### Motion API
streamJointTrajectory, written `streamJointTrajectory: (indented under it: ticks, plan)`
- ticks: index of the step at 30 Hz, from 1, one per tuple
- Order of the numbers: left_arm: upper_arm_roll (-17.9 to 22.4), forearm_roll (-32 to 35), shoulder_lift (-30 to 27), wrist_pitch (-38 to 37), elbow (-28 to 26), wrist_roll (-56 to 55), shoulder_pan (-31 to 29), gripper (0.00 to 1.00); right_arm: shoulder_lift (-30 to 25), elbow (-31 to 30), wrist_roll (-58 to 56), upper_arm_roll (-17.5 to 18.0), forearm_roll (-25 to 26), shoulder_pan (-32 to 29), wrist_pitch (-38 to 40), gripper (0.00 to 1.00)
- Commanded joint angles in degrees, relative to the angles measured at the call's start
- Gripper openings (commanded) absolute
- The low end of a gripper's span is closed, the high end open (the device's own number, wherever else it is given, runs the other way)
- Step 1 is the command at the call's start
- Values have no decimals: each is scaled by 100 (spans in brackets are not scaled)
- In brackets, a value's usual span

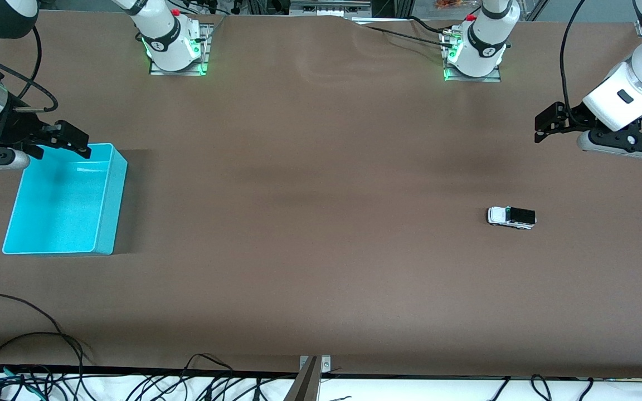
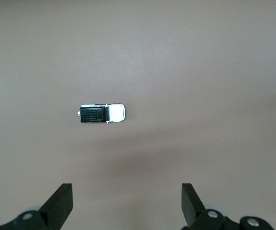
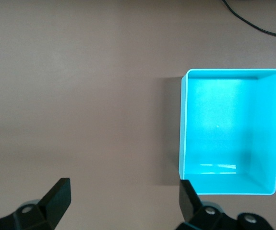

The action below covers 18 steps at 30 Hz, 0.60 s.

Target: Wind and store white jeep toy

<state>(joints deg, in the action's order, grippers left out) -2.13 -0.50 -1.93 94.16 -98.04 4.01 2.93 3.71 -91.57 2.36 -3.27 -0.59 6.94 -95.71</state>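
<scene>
Here the white jeep toy (image 1: 511, 217) (image 2: 102, 113) sits on its wheels on the brown tabletop (image 1: 321, 223), toward the left arm's end, well apart from the turquoise bin (image 1: 64, 201) (image 3: 231, 132) at the right arm's end. The left gripper (image 1: 544, 125) (image 2: 127, 206) hangs in the air above bare tabletop near the toy, jaws wide open, holding nothing. The right gripper (image 1: 70, 139) (image 3: 123, 203) hovers over the bin's edge, jaws likewise open.
</scene>
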Motion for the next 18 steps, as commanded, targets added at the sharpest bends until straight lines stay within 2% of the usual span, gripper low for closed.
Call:
streamJointTrajectory:
  ticks: [1, 18]
  plan:
    - [2, -91, -9, -117, 83, 127, 5, 100, 33, 122, -60, -16, -3, 26, 96, 100]
    - [19, -82, 61, -117, 83, 206, -21, 100, 33, 122, -60, -16, -3, 26, 96, 100]
